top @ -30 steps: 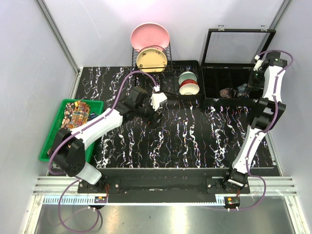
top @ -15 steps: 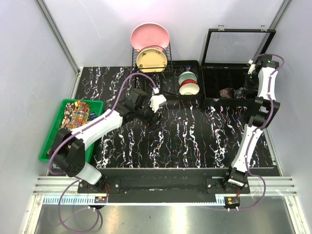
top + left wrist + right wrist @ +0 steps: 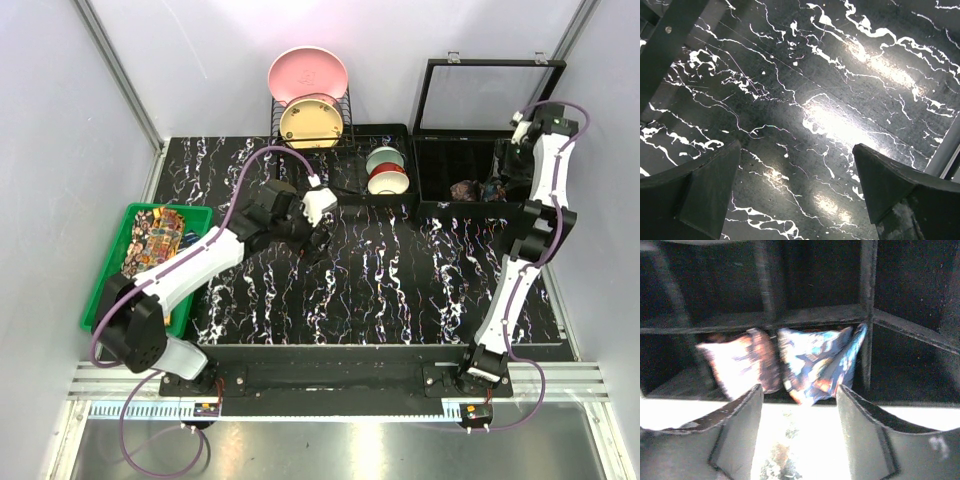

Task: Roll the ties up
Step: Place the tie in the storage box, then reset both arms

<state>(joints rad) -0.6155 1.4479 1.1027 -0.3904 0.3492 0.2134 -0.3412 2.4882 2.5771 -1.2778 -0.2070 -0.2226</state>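
From above, the loose ties point(image 3: 150, 238) are piled in the green bin point(image 3: 105, 290) just off the tabletop's point(image 3: 400, 290) left edge, and the right arm point(image 3: 528, 250) reaches over the black divided box point(image 3: 440, 165) at the far right corner. Left wrist cam: the left gripper point(image 3: 797, 192) has its fingers spread wide over the marble, holding nothing. Right wrist cam: the right gripper point(image 3: 799, 430) is parted and empty, just in front of a brownish roll point(image 3: 742, 365) and a blue roll point(image 3: 815, 362) sitting side by side in the box, touching.

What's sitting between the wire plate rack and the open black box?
A greenish bowl and a red bowl, on a black tray; the top view shows them.
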